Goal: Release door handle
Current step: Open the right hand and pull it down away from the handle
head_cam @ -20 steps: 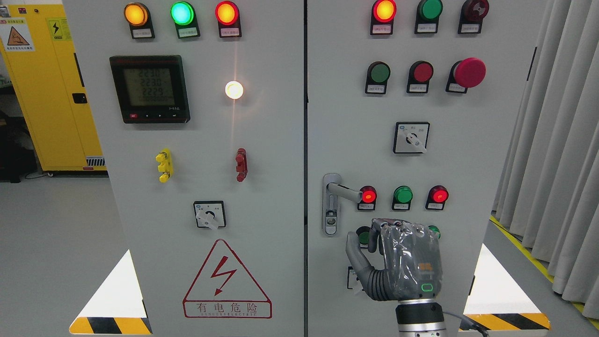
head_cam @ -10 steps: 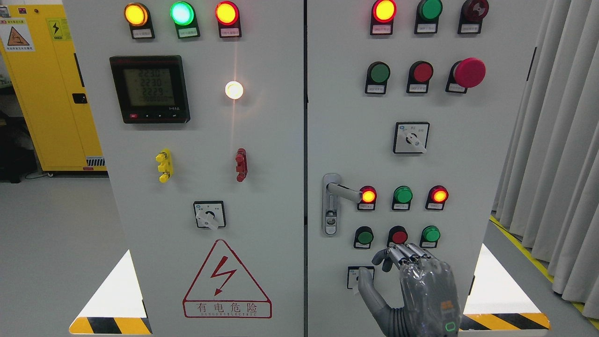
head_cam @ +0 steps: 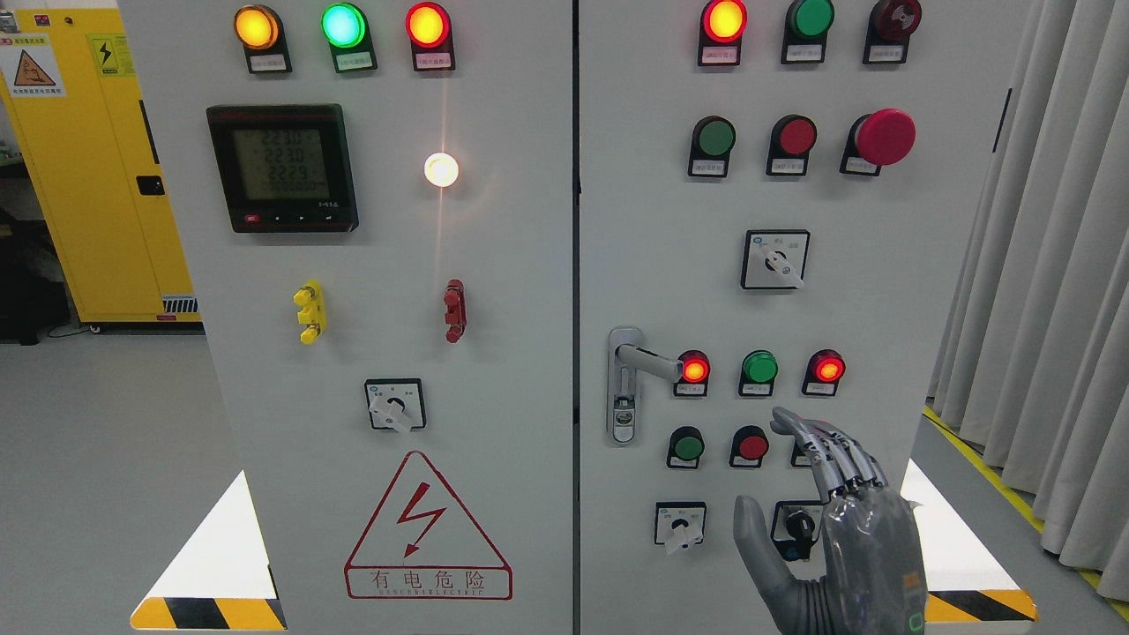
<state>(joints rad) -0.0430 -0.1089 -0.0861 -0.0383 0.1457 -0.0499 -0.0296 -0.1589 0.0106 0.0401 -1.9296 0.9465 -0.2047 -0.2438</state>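
— Where's the grey metal lever door handle [head_cam: 637,360]?
— On the pale grey cabinet door's [head_cam: 882,309] left edge, untouched.
— And the right hand [head_cam: 847,529]?
— Low right, well apart from it, fingers [head_cam: 816,441] extended, holding nothing.

Grey right hand [head_cam: 838,538] with jointed metallic fingers [head_cam: 825,445], glossy back, small green light

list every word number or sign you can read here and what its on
"有电危险": under the red lightning-bolt warning triangle on the left cabinet door.
"2230", "2230", "2229": roughly, top three rows of the digital meter; its fourth row is blurred.
Lightning-bolt and warning-triangle signs: on the yellow cabinet; their text is too small.
Labels under the indicator lamps, buttons and selector switches: too small to read.
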